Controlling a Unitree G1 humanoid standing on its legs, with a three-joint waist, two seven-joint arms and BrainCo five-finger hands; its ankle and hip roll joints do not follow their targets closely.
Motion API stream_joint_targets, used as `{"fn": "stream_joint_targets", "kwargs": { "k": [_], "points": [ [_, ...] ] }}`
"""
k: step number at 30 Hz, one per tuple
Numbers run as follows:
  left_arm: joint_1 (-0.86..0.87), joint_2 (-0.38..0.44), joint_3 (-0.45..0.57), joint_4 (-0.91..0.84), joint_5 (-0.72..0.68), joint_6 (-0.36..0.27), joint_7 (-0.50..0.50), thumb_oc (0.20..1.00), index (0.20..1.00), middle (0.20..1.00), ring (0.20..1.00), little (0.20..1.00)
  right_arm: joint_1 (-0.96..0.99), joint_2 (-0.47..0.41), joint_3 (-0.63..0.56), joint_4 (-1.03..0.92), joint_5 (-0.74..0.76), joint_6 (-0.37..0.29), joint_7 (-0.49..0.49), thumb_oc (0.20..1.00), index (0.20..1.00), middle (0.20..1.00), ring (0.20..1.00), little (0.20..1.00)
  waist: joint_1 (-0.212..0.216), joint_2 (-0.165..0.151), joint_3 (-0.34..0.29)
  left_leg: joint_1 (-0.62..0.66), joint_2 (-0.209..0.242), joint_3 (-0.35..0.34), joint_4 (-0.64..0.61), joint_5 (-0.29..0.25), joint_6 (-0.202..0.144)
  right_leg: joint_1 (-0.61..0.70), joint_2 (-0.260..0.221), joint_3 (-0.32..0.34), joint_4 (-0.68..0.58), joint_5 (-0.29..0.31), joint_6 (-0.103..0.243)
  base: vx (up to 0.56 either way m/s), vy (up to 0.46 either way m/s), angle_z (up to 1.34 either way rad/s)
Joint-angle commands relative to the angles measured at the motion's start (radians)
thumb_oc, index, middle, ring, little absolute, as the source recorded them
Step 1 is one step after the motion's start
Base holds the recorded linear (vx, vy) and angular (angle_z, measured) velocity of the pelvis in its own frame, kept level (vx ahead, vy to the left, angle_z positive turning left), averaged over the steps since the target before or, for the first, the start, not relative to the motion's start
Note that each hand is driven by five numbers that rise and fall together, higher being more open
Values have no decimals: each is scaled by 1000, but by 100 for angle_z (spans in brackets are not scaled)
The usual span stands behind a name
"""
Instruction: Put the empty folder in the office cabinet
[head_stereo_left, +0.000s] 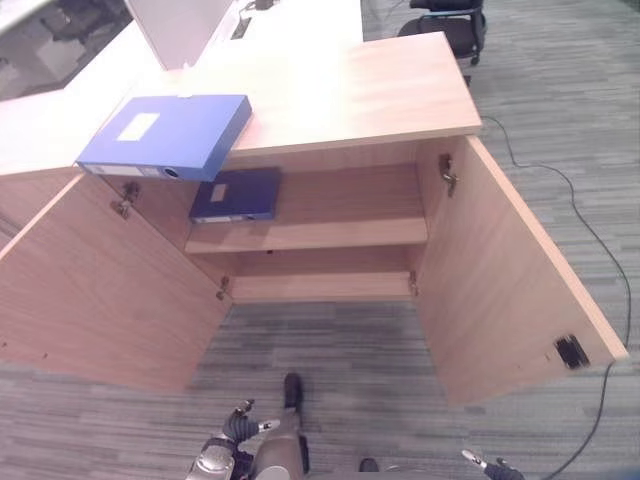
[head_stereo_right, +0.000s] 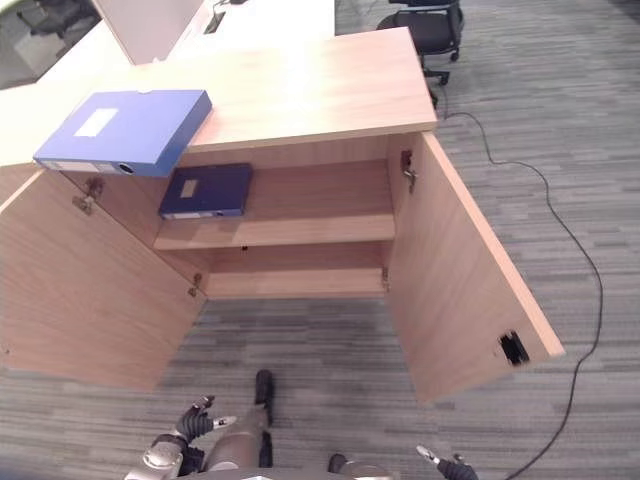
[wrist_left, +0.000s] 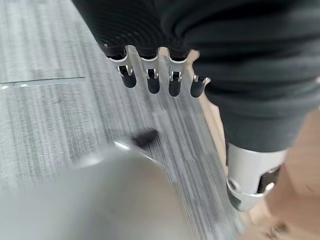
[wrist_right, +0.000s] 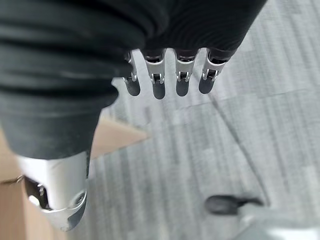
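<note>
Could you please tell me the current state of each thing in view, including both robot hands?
Office cabinet: both doors swung wide open.
Blue folder on top: lying flat, closed, its near corner overhanging the cabinet's front edge.
Dark blue folder on shelf: lying flat at the upper shelf's left end.
Left robot hand: open, holding nothing, low above the floor.
Right robot hand: open, holding nothing.

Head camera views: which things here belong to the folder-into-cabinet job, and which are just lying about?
Job:
blue folder on the cabinet top
open office cabinet
left hand, open, low
right hand, open, low

Lying about:
second blue folder, already shelved
office chair
floor cable
</note>
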Motion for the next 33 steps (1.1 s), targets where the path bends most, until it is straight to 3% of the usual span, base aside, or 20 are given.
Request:
{"fn": "stream_joint_targets", "kwargs": {
  "k": [1,2,4,7,9,10,11,14,16,21,33],
  "points": [
    [-26,7,-34,-13,36,-7,9,1000,1000,1000,1000,1000,75,-21,1,-69,-40,0,3,1000,1000,1000,1000,1000,4,36,-23,117,114,-19,33,-46,-50,-27,-213,130,26,4,163,549,542,-184],
    [-31,22,-37,-17,51,-5,6,1000,1000,1000,1000,1000,72,6,3,-77,-18,1,11,1000,1000,1000,1000,1000,2,13,-41,140,81,1,30,-77,-15,-59,-245,155,60,14,190,426,486,-84],
    [-39,36,-26,-21,43,-3,9,1000,1000,1000,1000,1000,59,24,21,-97,-15,-4,18,1000,1000,1000,1000,1000,-1,-4,-40,165,54,22,26,-114,10,-89,-265,163,135,21,207,234,311,-6],
    [-47,56,-5,-32,24,-1,16,1000,1000,1000,1000,1000,37,41,43,-122,-28,-3,18,1000,1000,1000,1000,1000,14,-2,-23,205,48,63,21,-145,33,-169,-275,96,283,83,226,67,166,5],
    [-47,57,-5,-32,24,-1,16,1000,1000,1000,1000,1000,36,41,43,-122,-28,-3,18,1000,1000,1000,1000,1000,15,-3,-22,205,48,64,22,-145,34,-172,-276,98,287,82,227,33,93,-8],
    [-48,66,5,-40,15,-2,21,1000,1000,1000,1000,1000,32,53,48,-147,-25,-9,18,1000,1000,1000,1000,1000,16,4,-15,232,45,79,15,-161,45,-208,-283,33,363,123,238,129,216,6],
    [-46,70,11,-50,14,-4,22,1000,1000,1000,1000,1000,35,60,55,-167,-24,-16,19,1000,1000,1000,1000,1000,9,8,-12,262,35,79,9,-175,56,-232,-263,26,391,140,242,177,257,12],
    [-44,71,11,-55,16,-9,20,1000,1000,1000,1000,1000,47,56,54,-160,-16,-15,18,1000,1000,1000,1000,1000,-3,15,-11,299,25,64,7,-200,60,-258,-221,38,328,99,213,190,91,17],
    [-49,71,-3,-45,17,-9,20,1000,1000,1000,1000,1000,52,58,55,-149,-1,-15,14,1000,1000,1000,1000,1000,-18,11,-9,321,17,58,7,-217,58,-273,-205,23,206,94,190,197,5,-1],
    [-43,55,-6,-41,25,-16,21,1000,1000,1000,1000,1000,70,50,56,-133,-9,-15,15,1000,1000,1000,1000,1000,-19,-2,-21,350,7,54,7,-235,57,-219,-209,51,110,119,193,89,-29,10],
    [-18,33,-9,-34,36,-11,18,1000,1000,1000,1000,1000,97,35,51,-105,-19,-8,28,1000,1000,1000,1000,1000,-20,0,-58,407,37,30,7,-253,29,-111,-193,37,35,90,169,64,-75,1]
  ]
}}
